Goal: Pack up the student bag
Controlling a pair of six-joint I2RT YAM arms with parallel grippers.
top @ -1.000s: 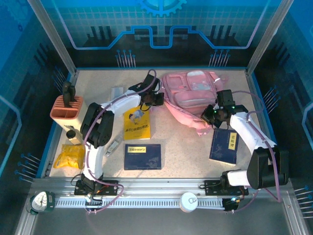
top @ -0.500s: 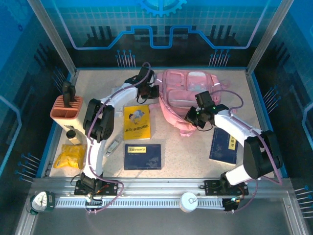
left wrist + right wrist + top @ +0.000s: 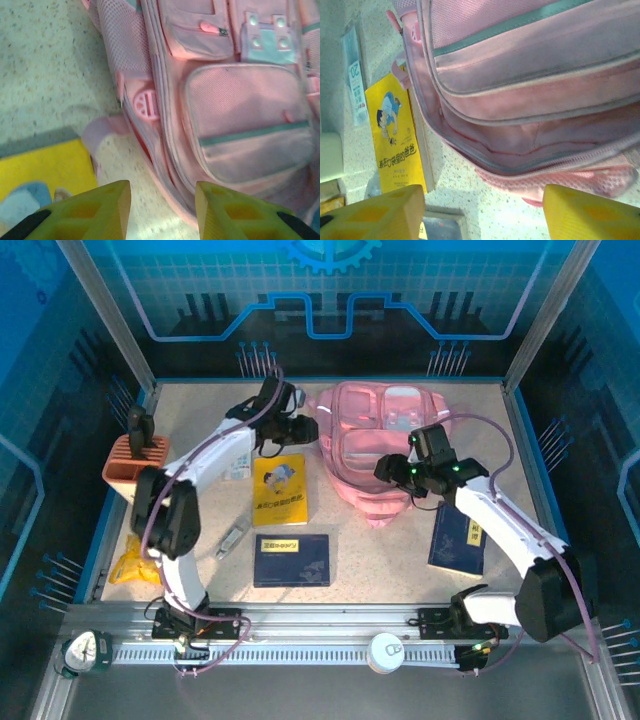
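The large soft pink fabric backpack (image 3: 375,445) lies at the far centre of the speckled table (image 3: 390,550), its near-side zip mouth apparently agape, while the left gripper (image 3: 162,200) stands moderately parted and the right gripper (image 3: 482,202) spread wide, both empty beside it, so opening appears finished and fetching the yellow paperback book (image 3: 280,490) seems next.

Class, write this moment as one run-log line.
left end effector: open, empty; right end effector: open, empty; student bag: open; yellow book: unpacked

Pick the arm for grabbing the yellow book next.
Left, likely. The left fingers, open and empty, hang right by the yellow book, beside the student bag. The right fingers sit across the bag, farther off.
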